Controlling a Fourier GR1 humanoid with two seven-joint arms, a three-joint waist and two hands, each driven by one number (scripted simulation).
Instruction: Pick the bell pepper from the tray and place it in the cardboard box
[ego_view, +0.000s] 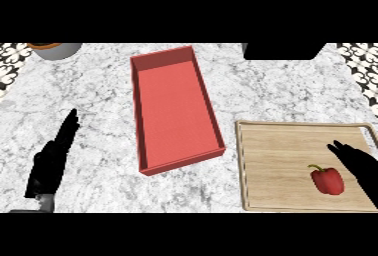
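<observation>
Red pepper on the wooden tray, right hand just beside it, box open and bare.

A white-and-grey marble counter (88, 95) fills the view. On it, near the middle, a long red open-topped box (173, 110) runs from the far side toward the near side, slightly slanted. To its right, a little apart, lies the wooden tray (277, 160) with a raised rim. The left hand (48, 162) shows at the lower left over bare counter, well apart from the box, fingers straight and pressed together, holding nothing. The right hand (360, 167) reaches over the tray's right side, fingers straight and close together, curled round nothing. The bell pepper (327, 181), red with a green stem, lies on the tray just left of that hand; whether they touch cannot be told. A grey pot (57, 50) stands at the far left corner.
</observation>
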